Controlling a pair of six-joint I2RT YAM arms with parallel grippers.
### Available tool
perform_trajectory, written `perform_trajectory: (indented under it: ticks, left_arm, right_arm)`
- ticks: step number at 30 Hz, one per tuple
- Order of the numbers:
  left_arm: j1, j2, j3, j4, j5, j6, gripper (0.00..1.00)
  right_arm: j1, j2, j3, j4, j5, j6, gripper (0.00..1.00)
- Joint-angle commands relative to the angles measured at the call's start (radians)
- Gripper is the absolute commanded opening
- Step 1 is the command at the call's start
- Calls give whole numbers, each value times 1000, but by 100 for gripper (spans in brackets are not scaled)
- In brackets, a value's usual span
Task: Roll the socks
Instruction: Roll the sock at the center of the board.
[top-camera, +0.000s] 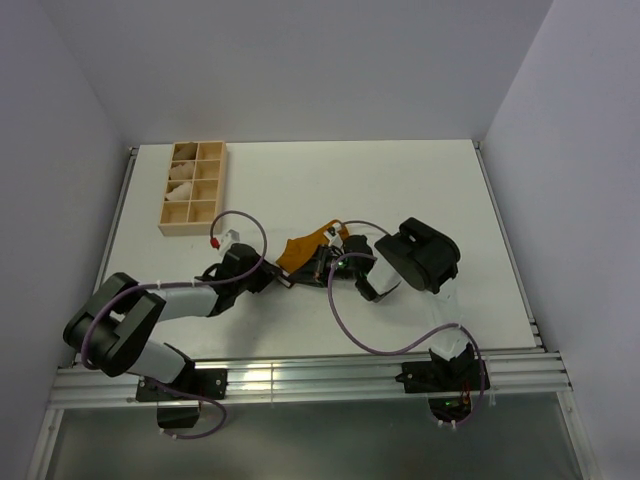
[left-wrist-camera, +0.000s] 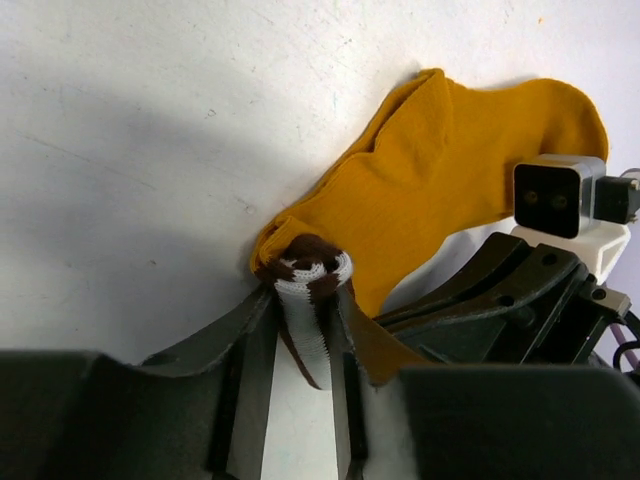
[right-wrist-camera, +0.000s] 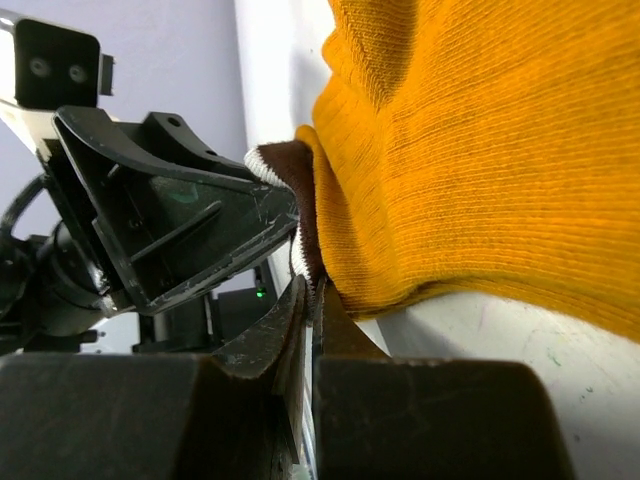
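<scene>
The mustard-orange sock lies mid-table, toe toward the back right. In the left wrist view the sock spreads away from my left gripper, which is shut on its brown cuff with white stripes; the cuff is bunched between the fingers. My right gripper is shut on the edge of the same cuff, with the orange body rising above it. From above, the left gripper and right gripper meet at the sock's near end.
A wooden compartment tray stands at the back left, with pale cream rolled bundles in some cells. Cables loop over the table by both arms. The metal rail runs along the near edge.
</scene>
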Motion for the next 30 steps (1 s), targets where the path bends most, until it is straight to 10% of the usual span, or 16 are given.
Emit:
perform_trajectory:
  ticks: [1, 9, 17, 30]
  left_arm:
    - [-7, 27, 30, -39, -29, 5, 27]
    - [-8, 52, 71, -111, -27, 20, 9]
    - [-7, 57, 111, -168, -18, 43, 7]
    - [-7, 76, 144, -192, 23, 71, 7]
  right_arm:
    - [15, -42, 4, -187, 39, -120, 4]
    - [26, -302, 4, -558, 198, -418, 34]
    - [225, -530, 99, -927, 787, -901, 53]
    - [507, -384, 67, -667, 1219, -1269, 65]
